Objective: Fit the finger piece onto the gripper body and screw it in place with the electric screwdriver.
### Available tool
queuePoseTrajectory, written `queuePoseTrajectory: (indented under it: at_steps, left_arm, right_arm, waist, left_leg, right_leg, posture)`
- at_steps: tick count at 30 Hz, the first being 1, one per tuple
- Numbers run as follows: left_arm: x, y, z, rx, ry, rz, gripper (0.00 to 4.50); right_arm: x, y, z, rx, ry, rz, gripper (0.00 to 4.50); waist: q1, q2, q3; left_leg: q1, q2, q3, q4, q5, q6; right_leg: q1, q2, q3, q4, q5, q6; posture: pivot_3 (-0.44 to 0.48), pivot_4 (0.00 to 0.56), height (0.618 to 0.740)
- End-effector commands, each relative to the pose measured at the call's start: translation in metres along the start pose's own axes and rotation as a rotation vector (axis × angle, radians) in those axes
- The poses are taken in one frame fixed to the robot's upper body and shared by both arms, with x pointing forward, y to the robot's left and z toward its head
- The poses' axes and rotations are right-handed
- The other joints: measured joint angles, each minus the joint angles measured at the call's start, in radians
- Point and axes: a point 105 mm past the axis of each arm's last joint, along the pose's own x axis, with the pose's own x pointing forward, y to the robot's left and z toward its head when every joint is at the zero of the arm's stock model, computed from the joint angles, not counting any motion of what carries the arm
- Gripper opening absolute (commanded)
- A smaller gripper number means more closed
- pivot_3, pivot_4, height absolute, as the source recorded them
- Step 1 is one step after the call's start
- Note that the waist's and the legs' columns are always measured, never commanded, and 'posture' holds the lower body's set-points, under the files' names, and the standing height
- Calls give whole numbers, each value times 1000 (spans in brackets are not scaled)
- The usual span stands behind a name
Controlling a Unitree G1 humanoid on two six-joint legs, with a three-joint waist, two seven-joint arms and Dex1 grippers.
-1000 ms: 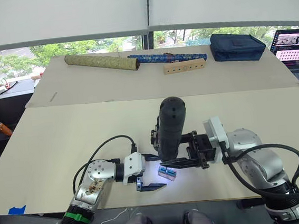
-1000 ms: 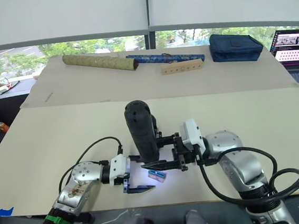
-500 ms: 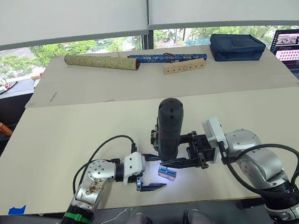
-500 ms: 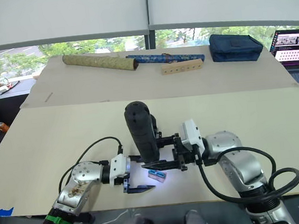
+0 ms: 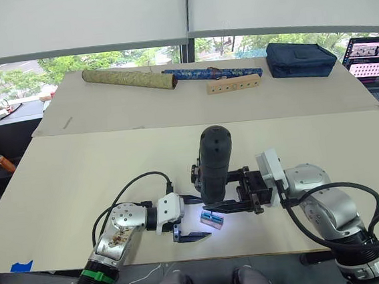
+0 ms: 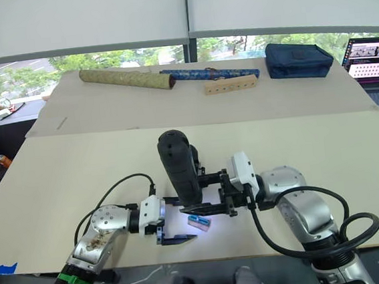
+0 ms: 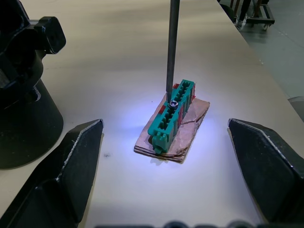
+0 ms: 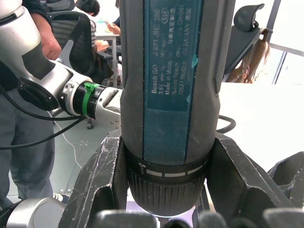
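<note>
Beige tabletop (image 5: 78,173) carried everything. We held the electric screwdriver (image 5: 214,163) upright in our right gripper (image 5: 229,190), jaws clamped round its barrel; bit (image 7: 172,47) tip sat on a screw (image 7: 174,103) in a green block (image 7: 171,118). Gripper body (image 7: 23,95) stood beside. Driver looked heavy, rigid; hold low near collar. Left gripper (image 5: 191,217) spread wide, empty.

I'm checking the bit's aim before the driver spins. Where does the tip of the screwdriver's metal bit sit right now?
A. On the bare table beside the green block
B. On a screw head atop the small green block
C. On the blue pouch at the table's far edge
B: in the left wrist view the electric screwdriver has its thin bit on a screw head atop the green block.
</note>
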Motion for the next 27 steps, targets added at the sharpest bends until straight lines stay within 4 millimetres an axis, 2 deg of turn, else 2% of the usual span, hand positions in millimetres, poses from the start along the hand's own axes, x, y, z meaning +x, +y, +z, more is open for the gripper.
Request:
queuePoseTrajectory:
  at_steps: [1, 27]
  left_arm:
    - [8, -16, -19, -78, 48, -48, 4445]
    - [8, -18, -22, -92, 54, -46, 4445]
  right_arm:
    - [2, 1, 12, -60, -35, 17, 1895]
    - [4, 5, 13, -42, -46, 36, 1895]
  waist:
    - [0, 0, 0]
    - [0, 0, 0]
  left_leg:
    - [0, 0, 0, 0, 0, 0]
    - [0, 0, 0, 0, 0, 0]
  right_leg:
    - [0, 0, 0, 0, 0, 0]
    - [0, 0, 0, 0, 0, 0]
  posture:
    - [0, 150, 734]
    - [0, 150, 734]
